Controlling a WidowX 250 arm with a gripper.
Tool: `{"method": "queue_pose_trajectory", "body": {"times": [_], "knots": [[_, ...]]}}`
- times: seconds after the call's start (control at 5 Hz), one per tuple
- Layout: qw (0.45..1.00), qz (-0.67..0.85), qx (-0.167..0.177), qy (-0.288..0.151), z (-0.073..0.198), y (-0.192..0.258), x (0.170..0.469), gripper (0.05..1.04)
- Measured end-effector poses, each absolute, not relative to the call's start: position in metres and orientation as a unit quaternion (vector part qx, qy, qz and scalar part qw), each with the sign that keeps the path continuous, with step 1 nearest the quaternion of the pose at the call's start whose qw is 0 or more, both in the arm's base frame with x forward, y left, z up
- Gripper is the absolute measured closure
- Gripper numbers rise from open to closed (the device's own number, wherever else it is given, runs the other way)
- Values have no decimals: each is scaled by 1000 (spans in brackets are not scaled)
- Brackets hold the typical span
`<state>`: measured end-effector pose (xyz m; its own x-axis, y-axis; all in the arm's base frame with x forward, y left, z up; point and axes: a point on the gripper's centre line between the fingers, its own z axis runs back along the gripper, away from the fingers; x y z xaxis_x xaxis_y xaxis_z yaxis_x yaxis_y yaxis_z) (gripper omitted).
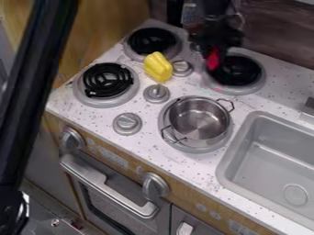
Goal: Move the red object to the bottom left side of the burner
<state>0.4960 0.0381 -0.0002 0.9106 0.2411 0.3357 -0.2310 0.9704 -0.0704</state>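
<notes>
- we see the black gripper [215, 48] at the upper right of the view, hanging over the counter by the far right burner [240, 72]; it is blurred, so we cannot tell how far open it is, nor whether it has hold of anything
- we find the red object [213, 59] right at the gripper's lower end, over the left edge of that burner; it is blurred too, and we cannot make out its shape
- we have a yellow object [159, 67] on the white speckled counter [146, 140], between the far left burner [152, 40] and a silver knob [182, 68]; it lies near a second knob [156, 93] as well
- we see the near left burner [107, 81] with its black coil in a grey ring; a third knob [127, 124] sits on the counter below and to the right of it
- we see a metal pot [196, 120] upright on the near right burner [169, 141], with a wire handle at each of two opposite sides; a grey sink [270, 151] lies to the right of it
- we have an oven door handle [109, 183] on the front, between two large knobs [72, 139]; a dark pole [40, 82] runs down the left side of our view
</notes>
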Motion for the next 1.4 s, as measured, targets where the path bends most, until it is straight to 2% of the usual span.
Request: {"method": "queue_pose_trajectory", "body": {"times": [0.2,0.4,0.6,0.8,1.2,1.4], "knots": [[974,146,-7,-172,-6,62,491,679],[972,164,22,-164,-10,90,481,679],[964,202,53,-166,5,140,458,679],[960,241,71,-124,-17,175,419,679],[956,259,87,-110,-10,202,387,679],[957,263,84,-87,-22,214,373,679]]}}
